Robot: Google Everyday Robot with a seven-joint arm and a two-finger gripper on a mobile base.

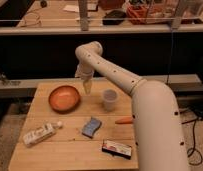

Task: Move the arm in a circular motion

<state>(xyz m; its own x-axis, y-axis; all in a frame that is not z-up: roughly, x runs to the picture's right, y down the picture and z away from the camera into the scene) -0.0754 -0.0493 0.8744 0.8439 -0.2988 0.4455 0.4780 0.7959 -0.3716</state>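
Observation:
My large glossy white arm (145, 95) with small dark dots reaches from the lower right up and left over the wooden table (55, 150). It bends at a rounded elbow near the top and points down. The gripper (87, 86) is the small tapered beige tip, hanging above the back of the table between the orange bowl (64, 98) and the clear plastic cup (110, 99). It holds nothing that I can see.
On the table lie a blue sponge (91, 126), a white bottle on its side (40, 134), a carrot (124, 120) partly behind the arm, and a small red-and-white box (117, 149). A dark counter with railing (95, 27) runs behind.

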